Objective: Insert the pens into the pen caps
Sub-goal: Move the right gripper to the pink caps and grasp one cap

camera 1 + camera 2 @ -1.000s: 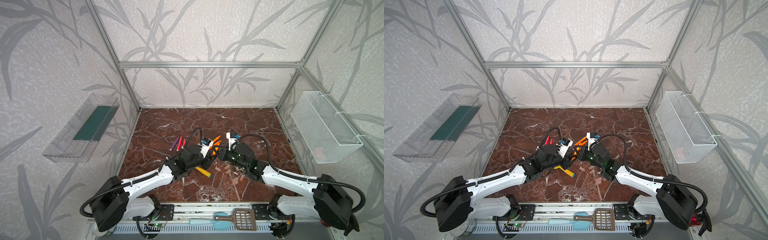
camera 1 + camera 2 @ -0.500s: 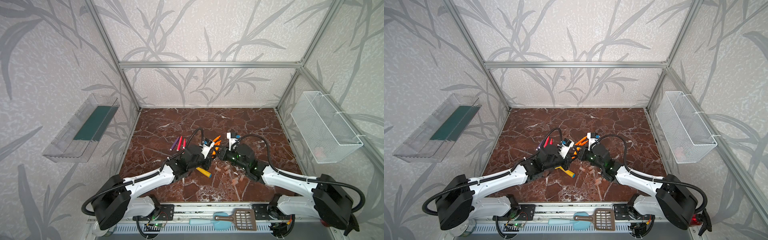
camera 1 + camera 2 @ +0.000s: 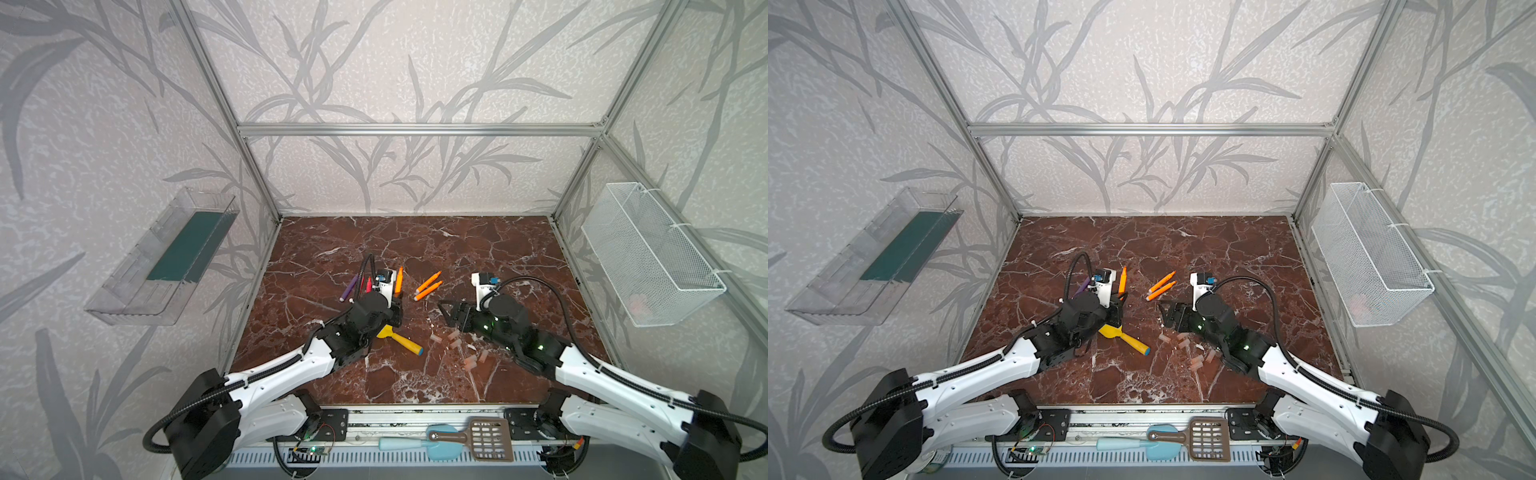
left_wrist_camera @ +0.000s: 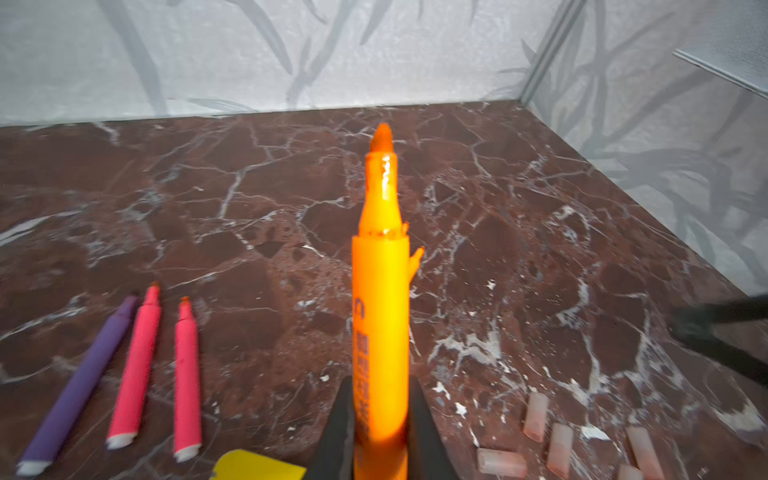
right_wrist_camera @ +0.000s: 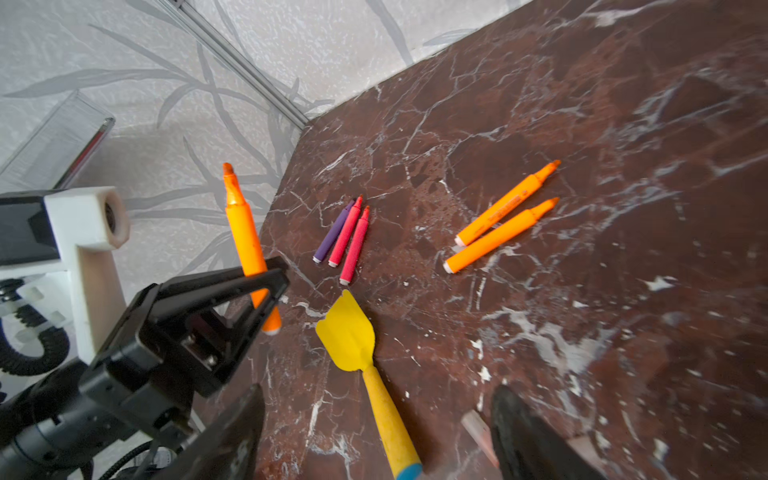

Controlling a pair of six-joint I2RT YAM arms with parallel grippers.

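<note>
left claw point(image 4: 380, 419) is clamping one orange pen point(image 4: 380, 291) low on its barrel, near the white butt. that way the nib end is sticking out free of the fingers, where a cap can slide on. i am holding it lifted off the table point(image 3: 415, 249) with the nib pointing up. the nib section is looking glossy, and i cannot tell whether a cap is already sitting on it.

right claw point(image 3: 449, 314) is standing wide apart and gripping nothing, hovering just beside the loose pen caps point(image 3: 456, 344) scattered on the table. i am judging it is placed there to fetch one and carry it to the held nib.

two more orange pens point(image 3: 428, 284) are lying between the claws. the purple pen point(image 4: 79, 386) and two pink pens point(image 4: 135, 370) are lying side by side by the left claw. a yellow toy shovel point(image 3: 399, 338) is lying just under the left arm, which i am minding.
</note>
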